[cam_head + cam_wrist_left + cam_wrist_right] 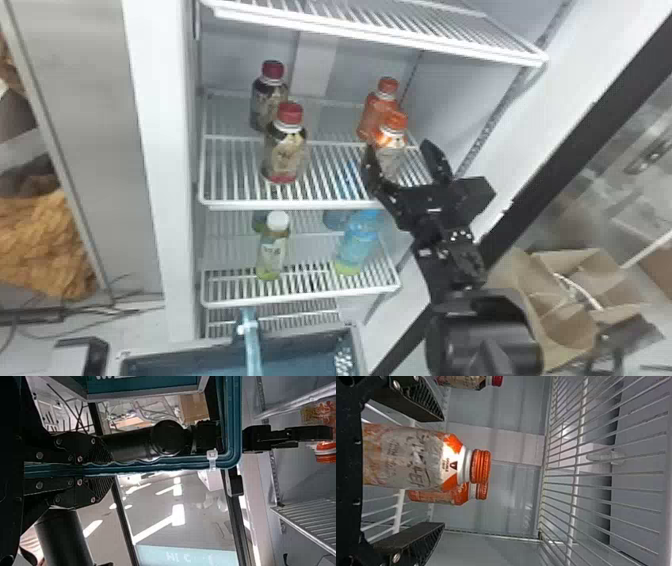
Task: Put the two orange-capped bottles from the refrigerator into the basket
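Closing unevenly is the first risk: the right gripper [442, 471] has its jaws spread around the front orange-capped bottle [413, 459], which is upright between them but nearer the left-hand finger, with more room on the right. If that finger lands first, it could shove the bottle sideways or tip it before the other one meets it. The rear orange-capped bottle [374, 115] stands just beyond the right jaws, close behind the front one, so pushing deeper could bump it back or knock it over, making the second pick harder. Lifting too steeply might carry the cap toward the upper shelf [390, 37] above the jaws, and pulling out too low could catch the bottle's base on the front rail of the middle shelf [300, 204]. The red-capped bottle [285, 152] is well to the left of the right jaws, yet a careless swing toward the basket [170, 356] might clip it. The left gripper [109, 469] has its jaws closed on the basket handle [158, 465]; with only that grip seen steadying it, the basket could swing or tilt if a bottle is dropped in hard or against one side.
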